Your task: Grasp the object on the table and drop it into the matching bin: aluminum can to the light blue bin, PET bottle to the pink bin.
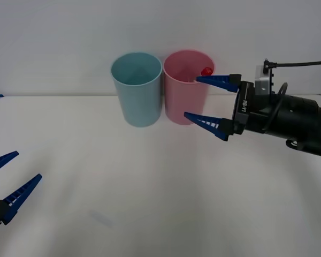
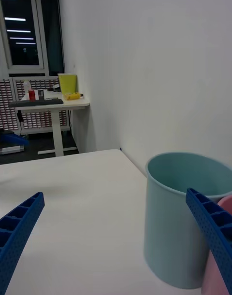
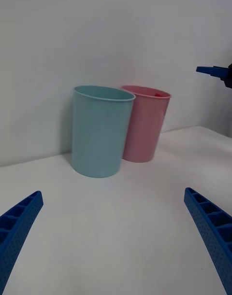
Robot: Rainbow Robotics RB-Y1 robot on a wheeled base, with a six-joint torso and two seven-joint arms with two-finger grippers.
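right claw (image 1: 209, 101): released, raised beside pink bin (image 1: 184, 91) rim | left claw (image 1: 5, 179): released, raised at bench (image 1: 150, 187) left edge | PET bottle (image 1: 206, 71): red cap visible inside pink bin | light blue bin (image 1: 137, 88): touching pink bin, far edge

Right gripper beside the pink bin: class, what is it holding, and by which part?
Nothing. The right gripper is open beside the pink bin, its fingers empty; a red cap shows inside that bin.
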